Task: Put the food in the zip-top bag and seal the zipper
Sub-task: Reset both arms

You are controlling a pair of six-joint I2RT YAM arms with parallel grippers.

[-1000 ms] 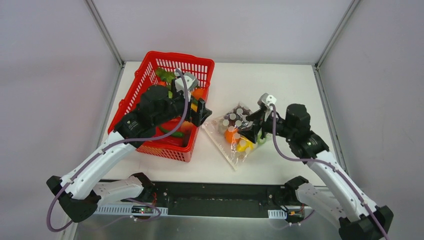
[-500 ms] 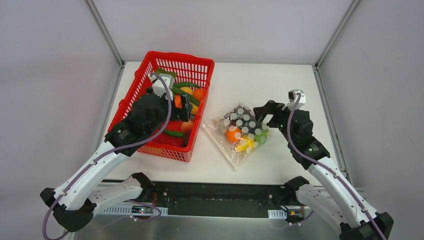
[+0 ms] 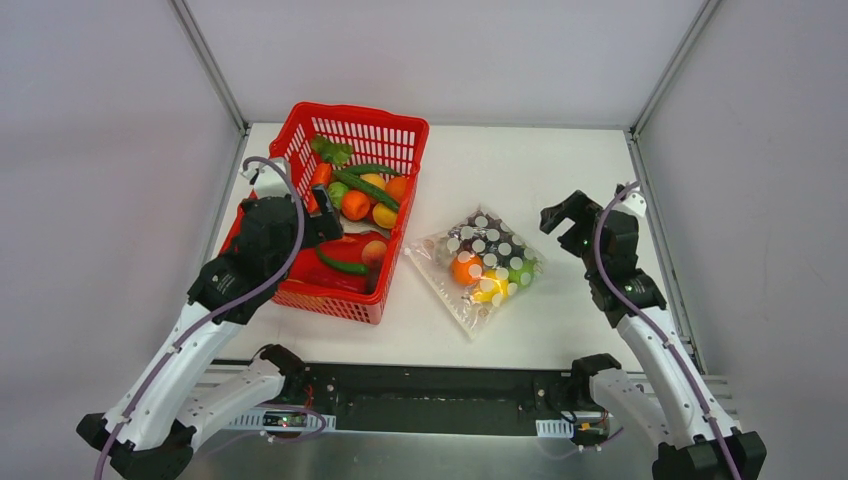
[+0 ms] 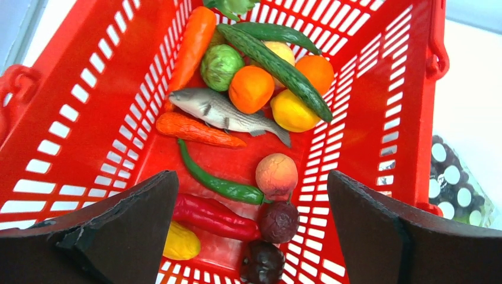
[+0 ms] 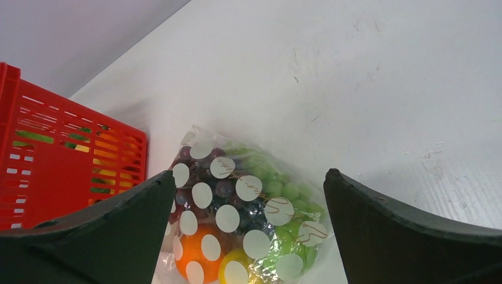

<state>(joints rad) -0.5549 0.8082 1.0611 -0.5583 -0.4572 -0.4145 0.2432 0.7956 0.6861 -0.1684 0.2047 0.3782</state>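
Because it is clear, the zip-top bag (image 3: 452, 300) shows food (image 3: 463, 270) inside.

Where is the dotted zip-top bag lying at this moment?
In the top view the zip-top bag lies on the white table, just right of the red basket, with the right hand apart from it on its right.

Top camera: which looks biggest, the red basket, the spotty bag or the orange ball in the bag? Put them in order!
1. red basket, by far the largest.
2. spotty bag, much smaller than the basket.
3. orange ball, the smallest, sitting inside the bag.
All sit about equally far from the camera, so the order is safe.
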